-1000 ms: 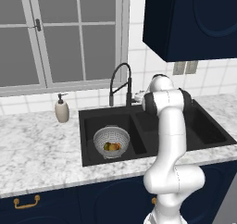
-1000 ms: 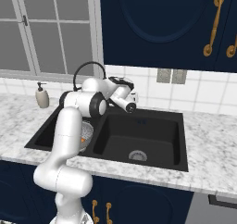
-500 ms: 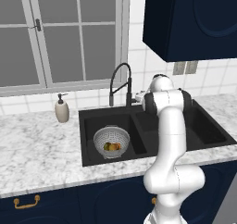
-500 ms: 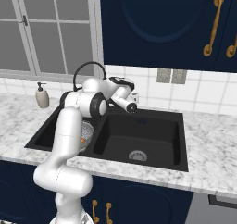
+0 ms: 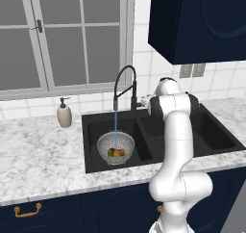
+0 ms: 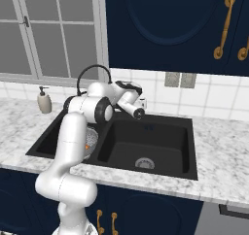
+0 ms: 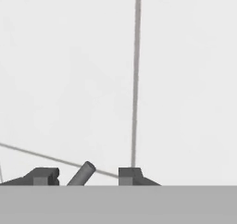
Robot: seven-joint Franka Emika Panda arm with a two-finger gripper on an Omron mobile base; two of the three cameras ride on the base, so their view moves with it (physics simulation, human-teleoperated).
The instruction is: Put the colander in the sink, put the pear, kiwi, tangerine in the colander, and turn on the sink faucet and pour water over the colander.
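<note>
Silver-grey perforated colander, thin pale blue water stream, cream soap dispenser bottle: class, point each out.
Colander (image 5: 104, 145), left base view, left rim.
Water stream (image 5: 115, 122), left base view, mid-stream.
Soap dispenser (image 5: 64, 115), left base view, bottle body.

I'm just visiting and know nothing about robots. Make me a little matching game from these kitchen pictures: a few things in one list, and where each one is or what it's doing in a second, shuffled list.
Things:
1. round silver-grey perforated metal colander
2. thin pale blue water stream
3. cream soap dispenser bottle
4. tall thin black gooseneck faucet

Places or states:
A. stands on the marble counter, left of the sink
B. rises behind the black double-basin sink, spout arching over the left basin
C. sits in the left basin with fruit inside
D. falls straight down into the colander

Pairs: 1-C, 2-D, 3-A, 4-B
</note>
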